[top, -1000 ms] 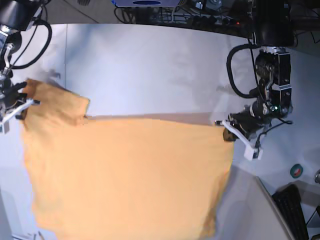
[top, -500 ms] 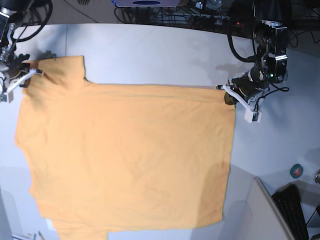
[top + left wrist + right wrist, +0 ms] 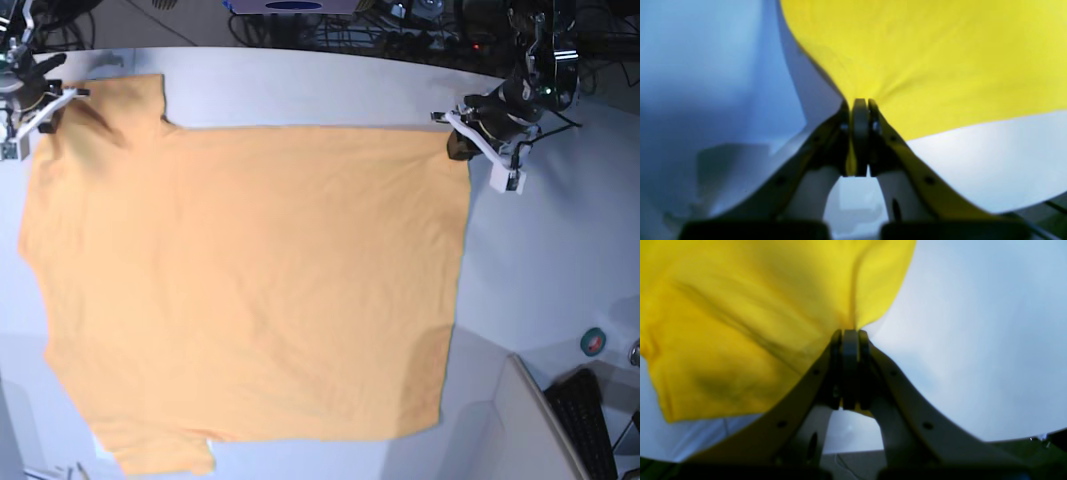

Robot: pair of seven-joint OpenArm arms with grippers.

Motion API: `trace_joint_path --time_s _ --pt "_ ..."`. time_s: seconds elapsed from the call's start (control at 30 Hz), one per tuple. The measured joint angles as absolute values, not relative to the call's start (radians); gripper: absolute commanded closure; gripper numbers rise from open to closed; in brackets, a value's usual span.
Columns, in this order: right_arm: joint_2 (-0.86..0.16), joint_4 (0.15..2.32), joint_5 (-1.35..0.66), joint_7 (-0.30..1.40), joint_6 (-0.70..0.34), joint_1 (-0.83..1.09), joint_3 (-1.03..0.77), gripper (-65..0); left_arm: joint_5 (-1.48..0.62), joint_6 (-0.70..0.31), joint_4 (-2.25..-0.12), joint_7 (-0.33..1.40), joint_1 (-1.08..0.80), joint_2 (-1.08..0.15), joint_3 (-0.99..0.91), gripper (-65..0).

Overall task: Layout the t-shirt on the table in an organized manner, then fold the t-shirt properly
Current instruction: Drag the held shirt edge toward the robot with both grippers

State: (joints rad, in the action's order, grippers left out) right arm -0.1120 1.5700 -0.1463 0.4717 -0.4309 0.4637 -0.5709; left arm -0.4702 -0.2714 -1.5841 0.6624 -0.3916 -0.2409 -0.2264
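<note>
While both closed jaws (image 3: pixel 462 148) grip the t-shirt (image 3: pixel 270 270), a keyboard (black) (image 3: pixel 590 420) sits nearby.

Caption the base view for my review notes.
Both grippers, left and right, pinch the orange shirt, spread wide across the pale table.

The pale table (image 3: pixel 560 300) bears the spread light orange t-shirt (image 3: pixel 260 290).

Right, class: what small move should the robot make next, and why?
Probably lower the t-shirt gently onto the table while both grippers keep it stretched: the left gripper and right gripper are each closed on its cloth, and its top edge spans fairly straight between them.
</note>
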Motion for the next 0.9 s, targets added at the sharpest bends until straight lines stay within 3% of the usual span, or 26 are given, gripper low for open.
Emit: trace_joint_path --time_s 0.53,0.9 --pt "-0.065 1.724 -0.148 0.475 -0.434 0.541 -0.567 0.0 -0.466 -0.262 -1.689 0.662 -0.497 -0.249 -0.300 0.0" --pt "-0.109 1.725 -0.139 0.695 -0.435 0.263 -0.563 0.0 -0.465 -0.265 -1.634 0.722 -0.295 -0.244 -0.292 0.0"
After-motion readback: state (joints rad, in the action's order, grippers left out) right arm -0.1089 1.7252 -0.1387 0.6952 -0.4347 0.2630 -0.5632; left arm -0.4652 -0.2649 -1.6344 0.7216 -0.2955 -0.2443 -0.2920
